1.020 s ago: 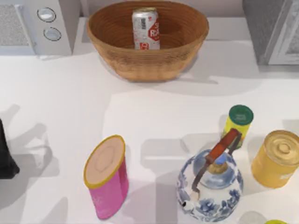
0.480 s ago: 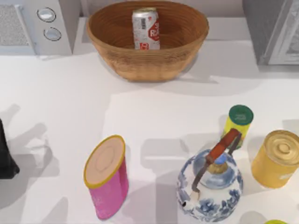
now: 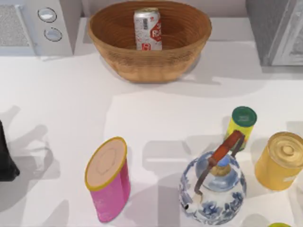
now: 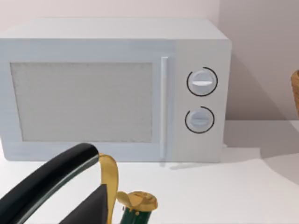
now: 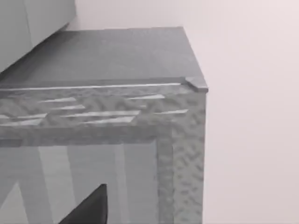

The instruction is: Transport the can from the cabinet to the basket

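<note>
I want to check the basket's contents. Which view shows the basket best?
The top view: the whole basket sits at the table's back with the can upright inside. The left wrist view catches a brown sliver of its rim; the right wrist view faces the cabinet.

The basket (image 3: 149, 56) wall hides the foot of the can (image 3: 147, 28). The picture's edge cuts off the cabinet (image 3: 277, 30) and the microwave (image 3: 33, 26).
</note>
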